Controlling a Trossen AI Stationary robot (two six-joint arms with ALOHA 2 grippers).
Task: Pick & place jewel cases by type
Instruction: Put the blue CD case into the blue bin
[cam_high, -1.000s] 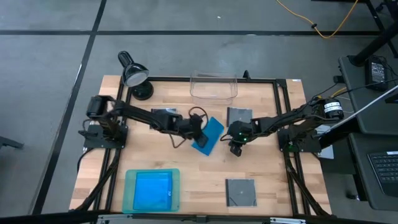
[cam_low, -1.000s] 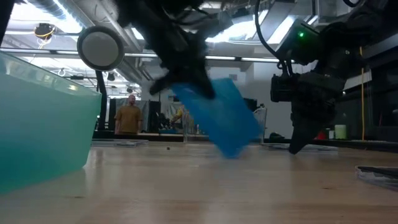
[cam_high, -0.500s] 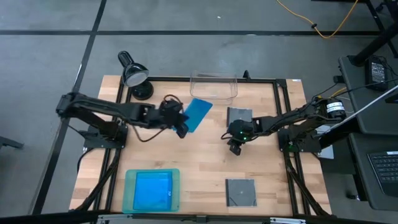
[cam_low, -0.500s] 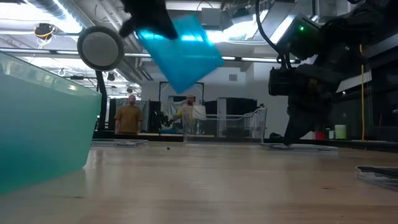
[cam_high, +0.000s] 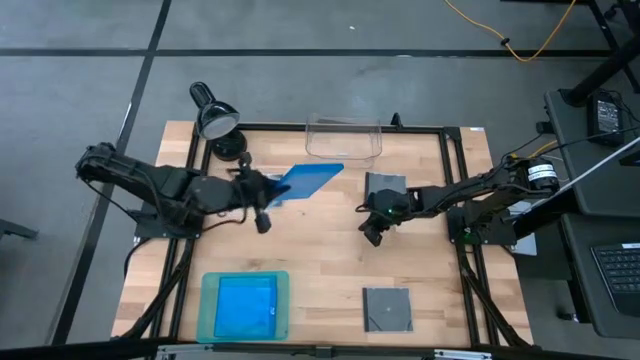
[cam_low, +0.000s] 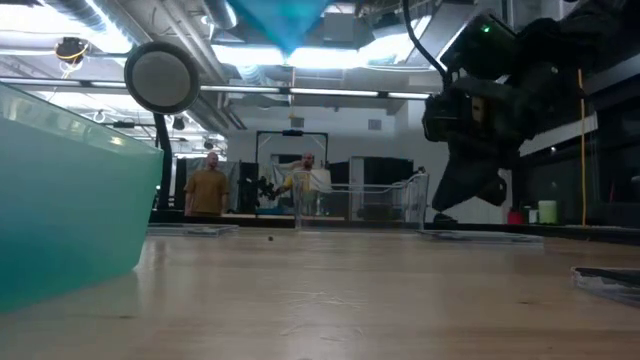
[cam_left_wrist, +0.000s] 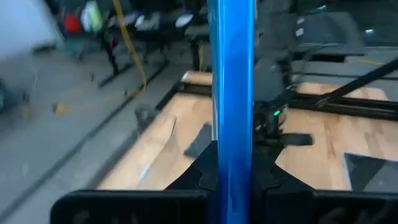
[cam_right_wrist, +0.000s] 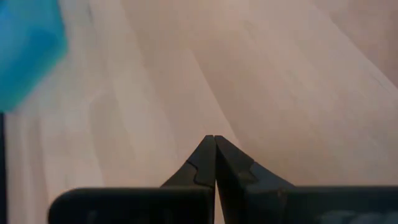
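My left gripper is shut on a bright blue jewel case, high over the table's left-centre; in the low view only the case's lower corner shows at the top. In the teal tray at the near left, blue cases lie flat. One dark grey case lies flat right of centre, another near the near edge. My right gripper is shut and holds nothing, just above the wood beside the first grey case. My left gripper pinches the blue case between its two fingers at its left end. The fingers come about level from the table's left. The case is lifted clear and juts toward the right, standing nearly on edge.
A clear plastic bin stands at the far edge, and a desk lamp at the far left corner. A black frame borders the board. Bare wood lies between tray and near grey case. People stand in the room beyond.
My left gripper has carried the blue case up and toward the table's left; the case, tilted low over the wood a second ago, now hangs high and nearly on edge. My right gripper has risen a little and stayed shut.
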